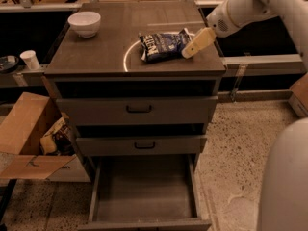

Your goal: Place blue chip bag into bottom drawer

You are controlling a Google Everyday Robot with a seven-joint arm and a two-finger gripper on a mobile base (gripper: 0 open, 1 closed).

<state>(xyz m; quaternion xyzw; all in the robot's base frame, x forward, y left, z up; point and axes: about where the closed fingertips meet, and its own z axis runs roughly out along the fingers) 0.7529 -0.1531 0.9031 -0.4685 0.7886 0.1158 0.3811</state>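
Observation:
The blue chip bag [163, 44] lies flat on top of the grey cabinet [96, 57], right of middle, inside a white ring mark. My gripper [190, 49] hangs from the white arm at the upper right; its cream fingertips sit at the bag's right end, well above the cabinet top. It holds nothing. The bottom drawer [144, 191] is pulled out at the cabinet's foot, its flat grey tray bare inside.
A white bowl [84, 23] stands at the cabinet top's back left. Two shallower drawers [139, 109] with black handles sit partly out above the bottom one. An open cardboard box [33, 138] stands on the floor at left, and a white cup [31, 59] on a ledge.

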